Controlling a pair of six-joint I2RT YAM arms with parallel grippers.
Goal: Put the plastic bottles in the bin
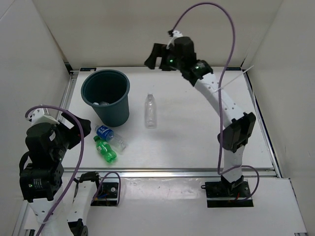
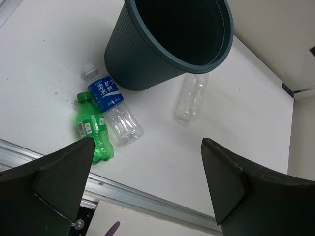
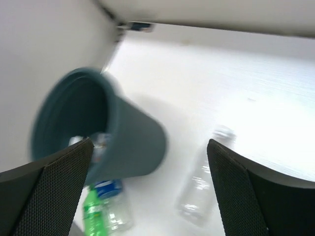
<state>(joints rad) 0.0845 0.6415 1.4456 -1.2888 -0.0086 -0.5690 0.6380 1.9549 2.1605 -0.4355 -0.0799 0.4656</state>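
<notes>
**Plastic empties: light, slick, easy to dent**

Top camera: the bin (image 1: 114,114) stands upright at the back left of the table (image 1: 197,137). A pale object (image 1: 103,103) lies at its bottom, and I take it for a bottle. The clear bottle (image 1: 150,110) lies on its side to the right of the bin, apart from it. The blue-label bottle (image 1: 109,136) and the green bottle (image 1: 105,148) lie touching each other near the bin's foot. My left gripper (image 1: 78,132) hangs just beside that pair. The right gripper (image 1: 156,55) is high over the back edge.

Left wrist: the jaws are spread wide with nothing between them. The green bottle (image 2: 93,127) and its blue-label neighbour (image 2: 110,108) lie ahead, caps toward the bin.

Right wrist: the view is blurred, but the jaws gape and hold nothing. The bin (image 3: 133,142) and the clear bottle (image 3: 202,191) are below.

All three look empty and thin-walled, so I judge them nearly weightless, springy and likely to roll or squirt out of a hard pinch. I would close across the labelled mid-body, square to the long axis, with gentle force. Taking the green one will probably nudge the one it touches.
</notes>
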